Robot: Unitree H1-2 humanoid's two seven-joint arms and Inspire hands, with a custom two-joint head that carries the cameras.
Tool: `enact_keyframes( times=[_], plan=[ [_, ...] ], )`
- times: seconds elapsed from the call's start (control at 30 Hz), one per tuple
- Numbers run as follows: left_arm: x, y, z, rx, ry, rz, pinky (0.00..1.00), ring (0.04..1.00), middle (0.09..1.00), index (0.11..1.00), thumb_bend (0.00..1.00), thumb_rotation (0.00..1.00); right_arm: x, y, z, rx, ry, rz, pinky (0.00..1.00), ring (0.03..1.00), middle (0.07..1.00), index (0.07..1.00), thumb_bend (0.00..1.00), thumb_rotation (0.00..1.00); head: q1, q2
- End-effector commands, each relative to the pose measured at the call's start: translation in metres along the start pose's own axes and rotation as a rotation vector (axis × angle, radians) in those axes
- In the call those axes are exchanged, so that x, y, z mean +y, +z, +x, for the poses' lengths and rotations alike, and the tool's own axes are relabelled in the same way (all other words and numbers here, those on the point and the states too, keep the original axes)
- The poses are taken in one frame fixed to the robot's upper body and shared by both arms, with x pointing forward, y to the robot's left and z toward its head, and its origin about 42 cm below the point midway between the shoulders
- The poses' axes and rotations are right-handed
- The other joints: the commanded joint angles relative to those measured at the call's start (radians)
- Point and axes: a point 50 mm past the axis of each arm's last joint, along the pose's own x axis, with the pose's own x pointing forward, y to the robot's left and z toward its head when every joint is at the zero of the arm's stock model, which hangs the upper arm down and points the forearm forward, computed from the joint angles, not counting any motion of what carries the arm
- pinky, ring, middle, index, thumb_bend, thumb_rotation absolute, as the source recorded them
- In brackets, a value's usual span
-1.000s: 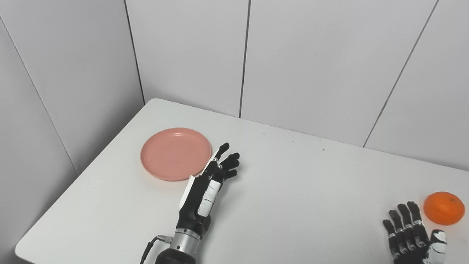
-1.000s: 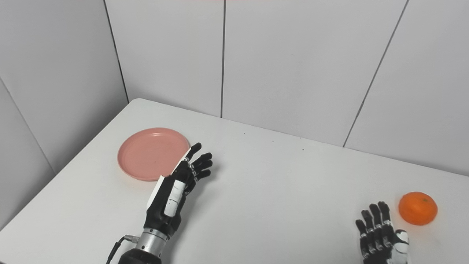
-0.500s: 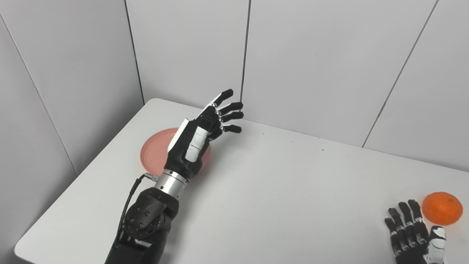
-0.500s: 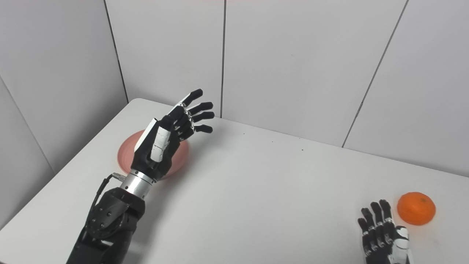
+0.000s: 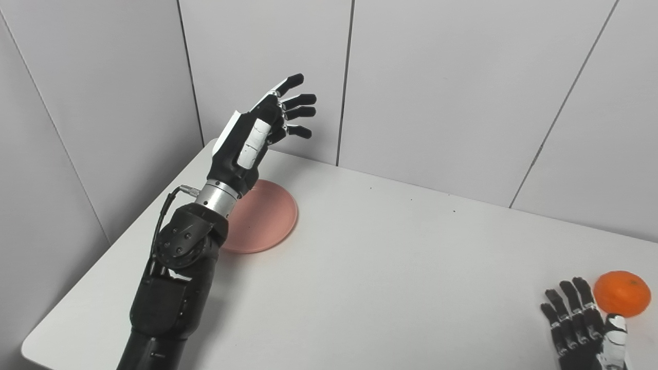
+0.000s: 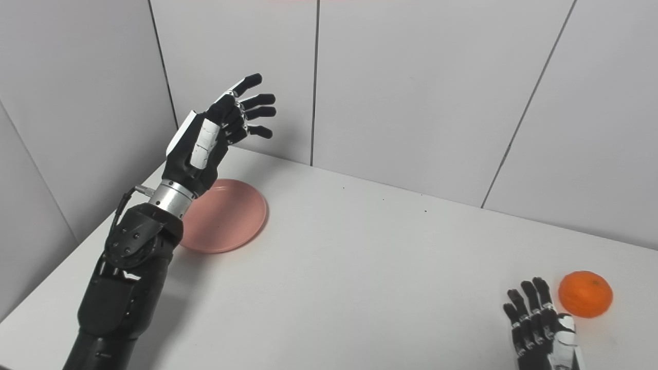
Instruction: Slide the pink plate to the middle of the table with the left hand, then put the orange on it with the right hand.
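Pink against the white table, the plate lies flat at the far left, near the corner where the grey wall panels meet. The left arm's wrist crosses over its left part and hides it. The left hand is raised well above the plate, fingers spread and empty, pointing toward the back wall. The orange sits at the right edge of the table, well apart from the plate. The right hand lies low at the bottom right, just beside the orange, fingers apart and holding nothing; its lower part is cut off by the picture's edge.
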Motion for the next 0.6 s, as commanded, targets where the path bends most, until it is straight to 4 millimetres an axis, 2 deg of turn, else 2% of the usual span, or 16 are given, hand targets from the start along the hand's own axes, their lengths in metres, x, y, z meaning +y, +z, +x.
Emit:
enact_keyframes(
  times=[0.0, 0.1, 0.27, 0.43, 0.57],
  plan=[
    [0.023, 0.022, 0.020, -0.107, 0.035, 0.038, 0.63, 0.791, 0.809, 0.876, 1.00, 0.94, -0.016, -0.041, -0.034, 0.138, -0.070, 0.028, 0.96, 0.936, 0.966, 0.963, 0.81, 0.97, 0.000, 0.001],
    [0.046, 0.014, 0.027, -0.087, 0.086, 0.064, 0.67, 0.803, 0.814, 0.879, 1.00, 0.94, -0.015, -0.041, -0.034, 0.137, -0.079, 0.032, 0.94, 0.925, 0.959, 0.956, 0.81, 0.97, -0.013, 0.006],
    [0.083, 0.001, 0.031, -0.068, 0.158, 0.083, 0.68, 0.794, 0.813, 0.888, 1.00, 0.94, -0.015, -0.042, -0.034, 0.135, -0.081, 0.034, 0.90, 0.895, 0.937, 0.938, 0.80, 0.94, -0.024, 0.009],
    [0.105, -0.010, 0.030, -0.048, 0.201, 0.088, 0.70, 0.794, 0.814, 0.901, 1.00, 0.92, -0.015, -0.042, -0.034, 0.133, -0.065, 0.028, 0.92, 0.904, 0.950, 0.949, 0.80, 0.95, -0.024, 0.008],
    [0.115, -0.018, 0.027, -0.031, 0.225, 0.092, 0.70, 0.814, 0.811, 0.906, 1.00, 0.91, -0.015, -0.043, -0.035, 0.133, -0.072, 0.034, 0.91, 0.897, 0.943, 0.944, 0.79, 0.94, -0.023, 0.006]
  ],
)
